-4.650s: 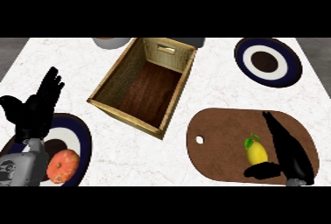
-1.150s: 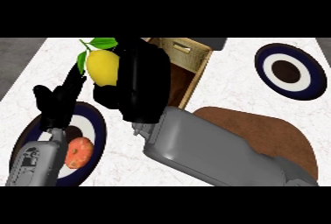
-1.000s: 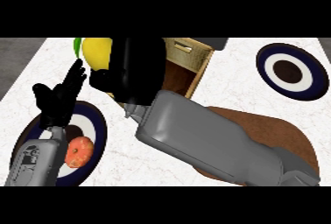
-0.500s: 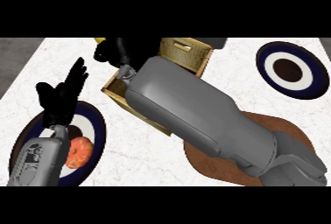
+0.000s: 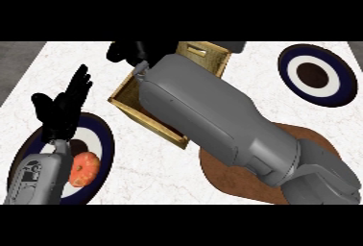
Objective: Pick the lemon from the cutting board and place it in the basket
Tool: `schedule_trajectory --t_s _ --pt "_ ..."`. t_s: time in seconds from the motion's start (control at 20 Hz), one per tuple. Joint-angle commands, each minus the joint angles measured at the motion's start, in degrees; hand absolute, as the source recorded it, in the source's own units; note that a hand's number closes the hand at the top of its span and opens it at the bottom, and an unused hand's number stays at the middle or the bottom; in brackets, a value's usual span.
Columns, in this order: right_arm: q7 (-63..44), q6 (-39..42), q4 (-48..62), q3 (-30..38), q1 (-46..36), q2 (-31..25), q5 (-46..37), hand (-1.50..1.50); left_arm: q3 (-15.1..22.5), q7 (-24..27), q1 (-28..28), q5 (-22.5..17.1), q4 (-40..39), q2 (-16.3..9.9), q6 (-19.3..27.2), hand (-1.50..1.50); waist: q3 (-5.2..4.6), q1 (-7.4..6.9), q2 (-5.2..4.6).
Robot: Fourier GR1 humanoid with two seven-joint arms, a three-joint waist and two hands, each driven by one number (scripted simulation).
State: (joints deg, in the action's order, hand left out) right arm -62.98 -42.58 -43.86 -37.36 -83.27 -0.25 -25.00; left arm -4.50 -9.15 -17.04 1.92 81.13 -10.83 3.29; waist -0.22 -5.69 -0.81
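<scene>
Lemon isn't visible anywhere; can't tell where it is. The right forearm (image 5: 227, 125) runs diagonally from lower right to top centre and covers most of the basket (image 5: 138, 103). Only the basket's left wall, near corner and a strip of the far end w/ a handle slot show. The right hand (image 5: 138, 52) sits at the top edge over the basket's far-left corner: a dark mass, fingers look curled, but can't tell if they're holding anything.

Cutting board (image 5: 220, 170) is mostly hidden under the arm; only its brown lower left part and a strip of its upper right edge show.

Left hand (image 5: 64, 108) rests at the left, fingers straight and up, released, above a blue-rimmed plate (image 5: 102, 144) w/ an orange fruit (image 5: 83, 168), partly behind the left forearm. A 2nd plate (image 5: 315, 74) lies at top right.
</scene>
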Motion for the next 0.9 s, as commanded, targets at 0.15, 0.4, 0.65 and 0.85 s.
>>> schedule_trajectory --t_s 0.15,0.4,0.65,0.85 --pt "1.77 15.02 9.59 -13.17 -2.98 0.24 -4.32 1.5 -1.08 -0.07 0.94 -0.12 -0.21 -0.84 0.1 0.0 -0.31 1.27 0.45" --pt "2.71 21.39 12.34 -17.33 -9.31 0.25 -5.87 1.5 -0.66 0.96 0.38 1.24 -1.47 -0.41 1.12 0.0 -0.09 1.71 0.08" --pt "2.78 25.16 12.27 -17.3 -12.54 0.25 -3.77 1.5 -1.16 -0.01 2.41 -0.4 1.87 -0.88 -0.27 0.0 0.01 1.2 0.23" --pt "4.21 25.54 15.63 -16.81 -13.27 0.25 -2.76 1.5 -0.96 -2.58 1.91 -0.75 3.79 -1.86 -1.35 0.0 0.03 0.91 0.1"
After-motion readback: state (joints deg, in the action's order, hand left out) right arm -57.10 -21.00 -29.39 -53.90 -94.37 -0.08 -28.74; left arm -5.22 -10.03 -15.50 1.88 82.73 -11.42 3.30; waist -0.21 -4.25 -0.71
